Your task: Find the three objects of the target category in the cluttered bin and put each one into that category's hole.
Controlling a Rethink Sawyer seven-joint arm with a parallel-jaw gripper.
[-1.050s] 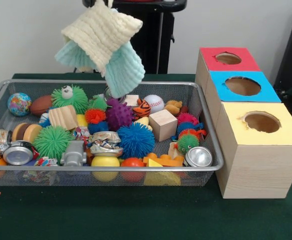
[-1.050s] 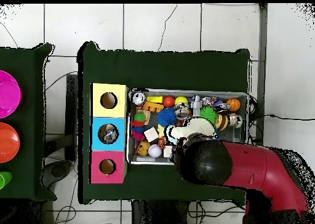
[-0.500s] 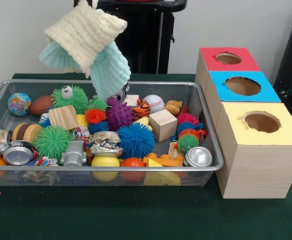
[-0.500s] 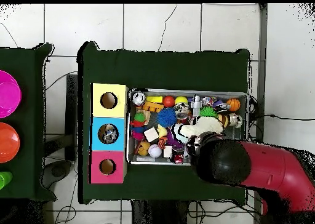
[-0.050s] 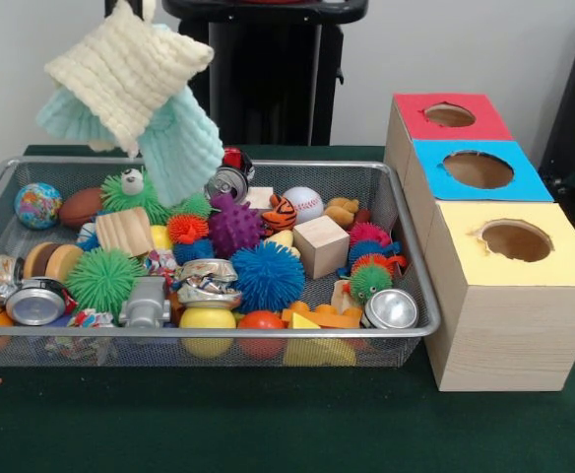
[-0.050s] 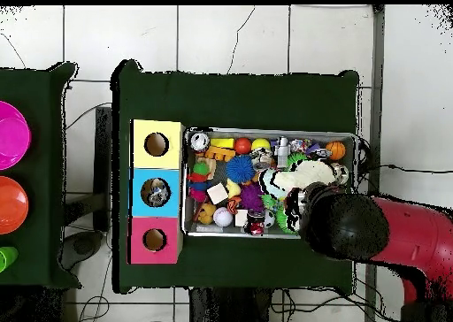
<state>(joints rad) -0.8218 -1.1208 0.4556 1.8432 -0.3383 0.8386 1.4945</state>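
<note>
compared with one second ago, the hanging cloths have travelled toward 9 o'clock in the front view, and now they hang over the 10 o'clock corner of the wire bin — before they were above its far rim nearer the middle. because they moved away, a crushed can at the far side of the bin is uncovered. in the overhead view the arm has swung toward 3 o'clock, so its black rounded end covers the bin's 4 o'clock corner. the gripper itself is hidden: in the front view only the top of the cloths reaches the upper edge, and from above the arm covers it, so i cannot tell how wide it stands, though the cloths, one cream and one pale mint, hang in the air from there. the other things in the bin lie as before — the blue spiky ball, the wooden cube, the baseball. the three boxes stand at 3 o'clock of the bin: red hole, blue hole, yellow hole.
</note>
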